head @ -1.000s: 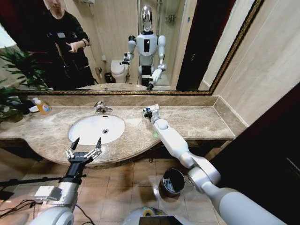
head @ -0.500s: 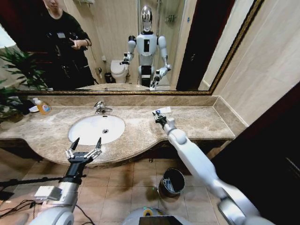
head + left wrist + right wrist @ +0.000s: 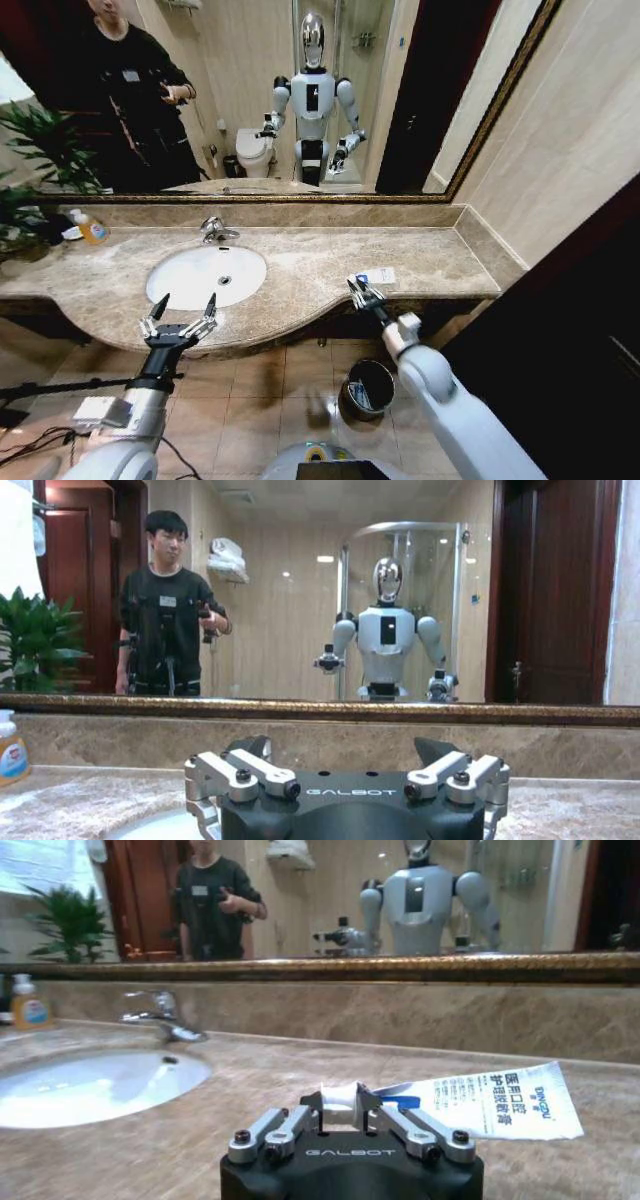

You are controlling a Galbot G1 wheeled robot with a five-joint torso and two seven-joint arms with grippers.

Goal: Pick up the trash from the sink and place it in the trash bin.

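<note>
Your left gripper (image 3: 180,312) hangs at the near edge of the worktop (image 3: 300,275), just in front of the sink (image 3: 206,274), with its two fingers spread wide and nothing between them. In the left wrist view the same gripper (image 3: 345,761) faces the mirror (image 3: 330,592), fingers apart, with the pale curve of the basin just past it. Far left on the worktop, near the back wall, stands a bottle (image 3: 92,229) of orange liquid beside a leafy plant (image 3: 25,190). The sink is an oval white basin set in brown marble, and its chrome faucet (image 3: 214,230) sits at the back rim. From your head view the bowl looks bare, though small things there would be hard to make out.

Moving right, your right gripper (image 3: 365,294) is above the front edge of the worktop, well to the right of the sink. Its fingers are closed on a flat white packet (image 3: 379,276) with blue print. In the right wrist view the gripper (image 3: 352,1114) pinches the packet (image 3: 490,1102) by one end, and the rest of it sticks out to the side, over the marble. The sink (image 3: 90,1084) and faucet (image 3: 160,1016) lie well off beyond it in that view.

On the tiled floor below the worktop, almost under the right gripper, stands the bin (image 3: 366,388), a small round dark cylinder with a shiny rim. Some pale bits lie inside it, too small to identify.
</note>
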